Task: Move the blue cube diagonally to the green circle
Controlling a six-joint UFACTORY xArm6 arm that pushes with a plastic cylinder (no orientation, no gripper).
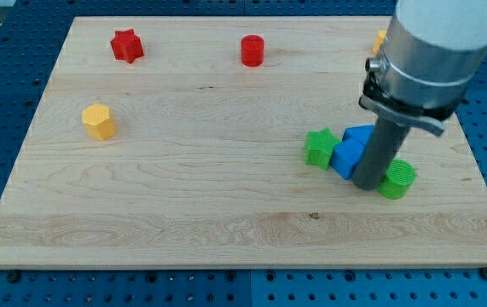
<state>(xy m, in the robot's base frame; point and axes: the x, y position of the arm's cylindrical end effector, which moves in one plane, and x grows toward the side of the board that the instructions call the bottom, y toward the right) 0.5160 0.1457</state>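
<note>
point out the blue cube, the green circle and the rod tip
blue cube (345, 159): camera view, on its front face, left of the rod.
green circle (399, 180): camera view, on its top, right of the rod.
my tip (367, 183): camera view, the rod's lower end, between the two.

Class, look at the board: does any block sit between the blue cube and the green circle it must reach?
No block does. Only my tip stands between them, with the blue cube on its left and the green circle on its right. The green star sits on the cube's far side.
</note>
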